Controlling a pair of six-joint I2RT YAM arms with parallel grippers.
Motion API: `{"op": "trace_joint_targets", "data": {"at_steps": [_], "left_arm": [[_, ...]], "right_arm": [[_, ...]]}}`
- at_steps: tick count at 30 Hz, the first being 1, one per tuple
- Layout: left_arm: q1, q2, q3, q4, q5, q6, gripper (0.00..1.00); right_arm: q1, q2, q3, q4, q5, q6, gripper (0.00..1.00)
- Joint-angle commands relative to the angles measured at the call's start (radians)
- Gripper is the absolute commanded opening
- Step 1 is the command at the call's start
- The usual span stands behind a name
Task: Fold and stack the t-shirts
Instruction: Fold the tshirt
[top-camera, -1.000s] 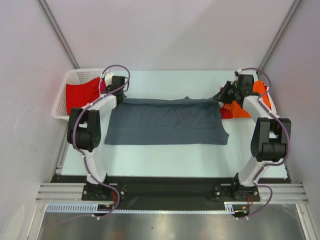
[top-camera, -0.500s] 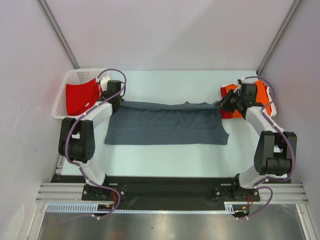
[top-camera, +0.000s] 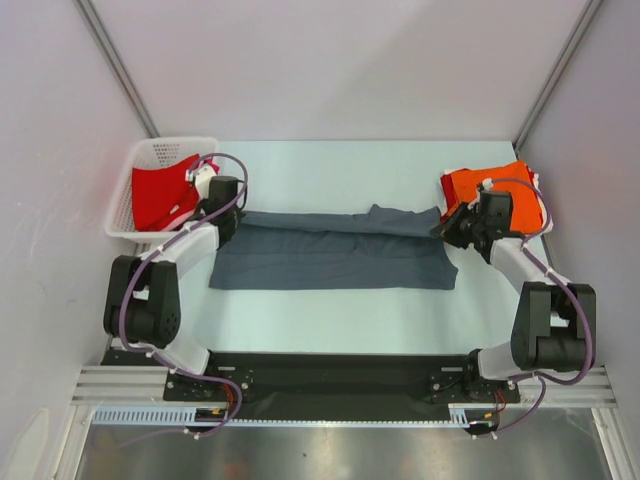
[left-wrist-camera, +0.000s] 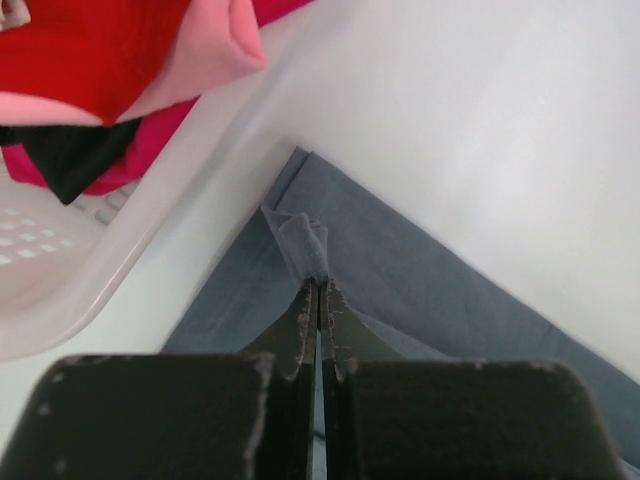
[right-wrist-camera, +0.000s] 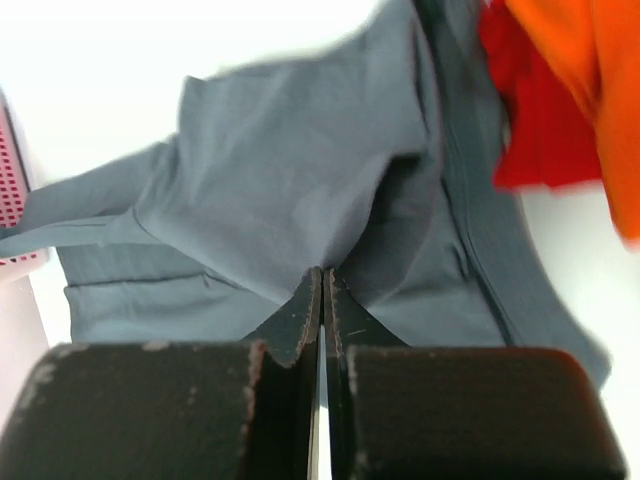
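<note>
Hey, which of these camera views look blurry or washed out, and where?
Top external view: evenly lit and sharp. Left wrist view: the white plastic lattice basket is out of focus. Right wrist view: the dark slate-grey cloth t-shirt and bright orange cloth t-shirt are blurred, the pale table blown out white.

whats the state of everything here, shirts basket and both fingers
grey t-shirt, spread on the table, far edge partly folded over
orange t-shirt, folded, lying flat
red t-shirt, bunched in the basket
basket, upright, holding clothes
left fingers, shut on grey t-shirt
right fingers, shut on grey t-shirt
</note>
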Motion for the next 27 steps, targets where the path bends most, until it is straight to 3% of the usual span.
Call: {"op": "trace_joint_targets", "data": {"at_steps": [1, 4, 6, 7, 8, 9, 10, 12, 18, 27], "left_arm": [[-0.013, -0.059, -0.045, 0.015, -0.033, -0.037, 0.01], [-0.013, -0.071, -0.083, 0.004, -0.036, -0.078, 0.07], [-0.016, -0.09, -0.105, 0.001, -0.042, -0.101, 0.15], [-0.027, -0.101, -0.126, 0.002, -0.049, -0.115, 0.29], [-0.035, -0.123, -0.136, 0.002, -0.058, -0.119, 0.35], [-0.042, -0.139, -0.148, 0.004, -0.067, -0.122, 0.42], [-0.062, -0.154, -0.166, 0.005, -0.078, -0.119, 0.59], [-0.084, -0.208, -0.182, 0.005, -0.102, -0.113, 0.74], [-0.098, -0.257, -0.174, 0.005, -0.017, -0.067, 0.77], [-0.133, -0.179, -0.085, 0.062, 0.212, 0.017, 0.77]], "right_arm": [[-0.001, -0.068, -0.073, 0.083, 0.05, 0.06, 0.0], [0.002, -0.088, -0.137, 0.117, 0.085, 0.083, 0.06], [0.004, -0.1, -0.177, 0.16, 0.111, 0.102, 0.29], [0.007, -0.108, -0.189, 0.167, 0.125, 0.106, 0.39], [0.008, -0.119, -0.202, 0.178, 0.137, 0.114, 0.46], [0.011, -0.142, -0.209, 0.183, 0.16, 0.113, 0.48], [0.025, -0.151, -0.212, 0.184, 0.174, 0.106, 0.5], [0.047, -0.163, -0.196, 0.154, 0.22, 0.071, 0.52], [0.203, -0.094, -0.013, 0.05, 0.337, -0.022, 0.51], [0.343, 0.188, 0.31, -0.05, 0.444, -0.114, 0.51]]}}
